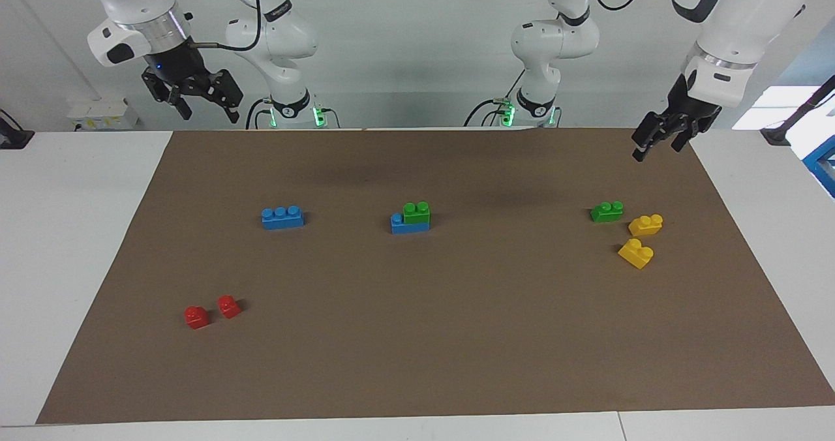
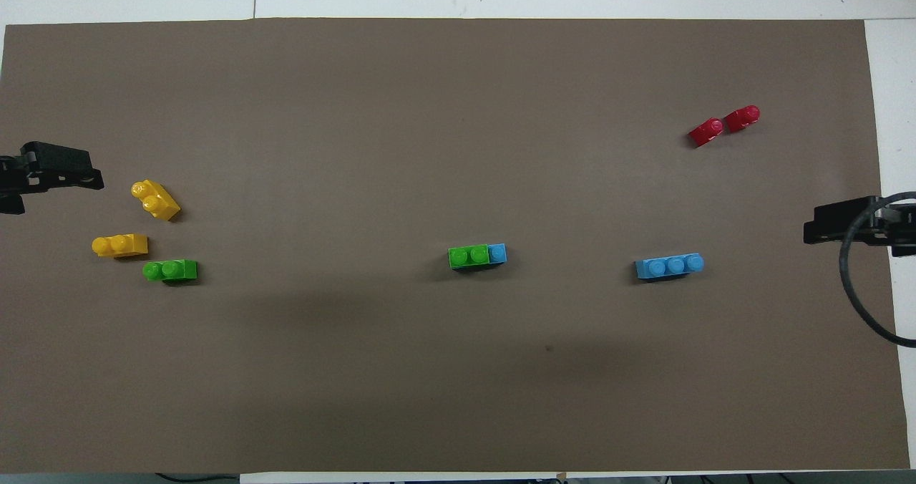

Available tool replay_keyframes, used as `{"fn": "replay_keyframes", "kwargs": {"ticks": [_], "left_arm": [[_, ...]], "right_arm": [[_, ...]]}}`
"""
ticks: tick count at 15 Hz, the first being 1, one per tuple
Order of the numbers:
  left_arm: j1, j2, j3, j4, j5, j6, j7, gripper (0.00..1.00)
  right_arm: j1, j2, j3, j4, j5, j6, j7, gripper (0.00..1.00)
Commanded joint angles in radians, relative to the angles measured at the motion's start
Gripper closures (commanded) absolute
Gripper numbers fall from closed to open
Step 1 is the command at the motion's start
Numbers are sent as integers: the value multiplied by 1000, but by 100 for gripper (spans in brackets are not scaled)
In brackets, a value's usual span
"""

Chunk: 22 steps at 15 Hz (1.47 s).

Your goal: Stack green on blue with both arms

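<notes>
- Hanging high over the counter's (image 1: 78, 232) edge at the right arm's end, the right arm's fingers (image 1: 228, 98) are spread apart and carry nothing.
- Two red bricks (image 1: 196, 316) lie far from the robots, and a second blue brick (image 1: 282, 217) sits alone on the brown mat (image 1: 417, 336), nearer to them; neither is touched.
- Mid-mat stands the task's pair: green (image 1: 416, 212) sits on blue (image 1: 404, 226), covering two of its studs and leaving one bare at the end toward the right arm. By the look of it, the stack is done.
- Both look like hard, light, glossy plastic: stiff, not fragile, but probably slippery and quick to skid. If either needs seating, I would pinch it across its flat long sides, below the studs, and press straight down while blue is steadied.
- A second green brick (image 1: 607, 211) lies toward the left arm's end, two yellow bricks (image 1: 646, 224) just beside it.
- Above the mat's corner there, the left arm's fingers (image 1: 644, 142) are likewise released and empty.
</notes>
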Motion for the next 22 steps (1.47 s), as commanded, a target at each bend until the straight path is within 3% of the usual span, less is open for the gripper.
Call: {"fn": "replay_keyframes", "kwargs": {"ticks": [1, 3, 6, 10, 22], "left_arm": [[10, 15, -4, 93, -8, -106, 81, 0], [-4, 12, 13, 110, -4, -130, 95, 0], [-2, 11, 1, 89, -5, -77, 95, 0], [117, 18, -134, 65, -5, -41, 90, 0], [104, 15, -122, 53, 38, -78, 141, 0]], "right_arm": [[-13, 37, 6, 45, -22, -34, -19, 0], [-13, 85, 6, 103, -22, -69, -18, 0], [-6, 91, 8, 111, -22, -73, -12, 0], [-6, 91, 8, 114, -63, -73, -13, 0], [-6, 91, 9, 114, -91, -50, -7, 0]]}}
